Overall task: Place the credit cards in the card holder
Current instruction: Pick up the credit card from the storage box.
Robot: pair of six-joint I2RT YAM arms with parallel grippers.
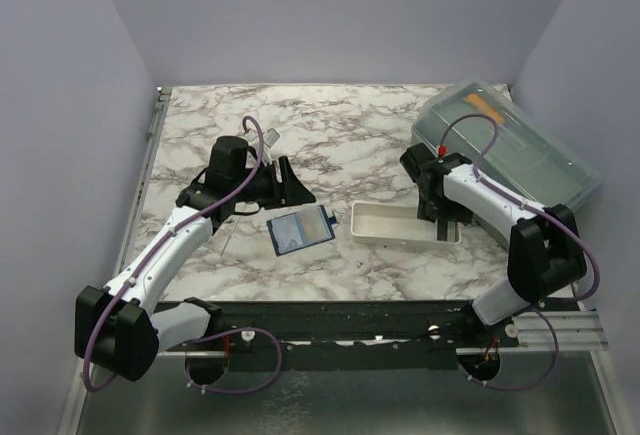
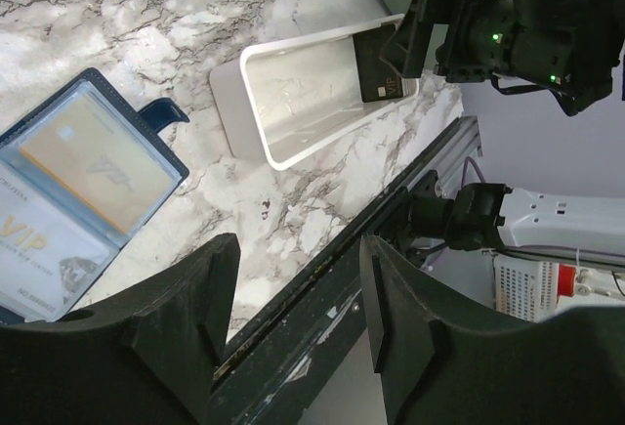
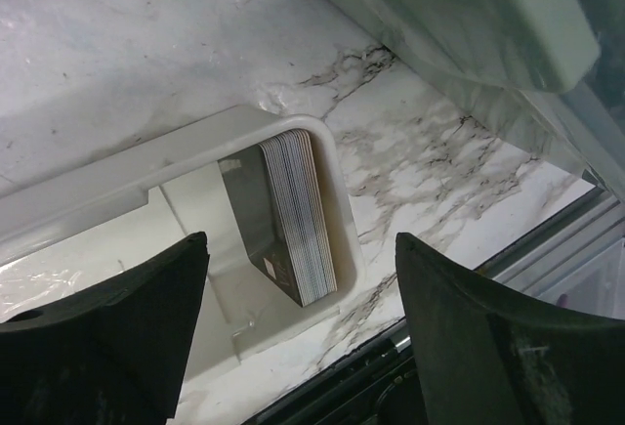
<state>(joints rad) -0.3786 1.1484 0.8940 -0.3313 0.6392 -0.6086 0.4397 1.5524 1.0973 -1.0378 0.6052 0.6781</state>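
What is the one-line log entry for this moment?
left gripper open, beside wallet | right gripper open, over cards in tray | wallet open on table

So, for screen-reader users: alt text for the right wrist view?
A stack of cards stands on edge at the end of a white tray, framed by the open right end effector; a translucent box lies beyond on the marble table.

My right hand (image 1: 443,225) hangs over the right end of the white tray (image 1: 390,225); the open card holder (image 1: 300,231) lies just left of it on the marble surface (image 1: 350,145).
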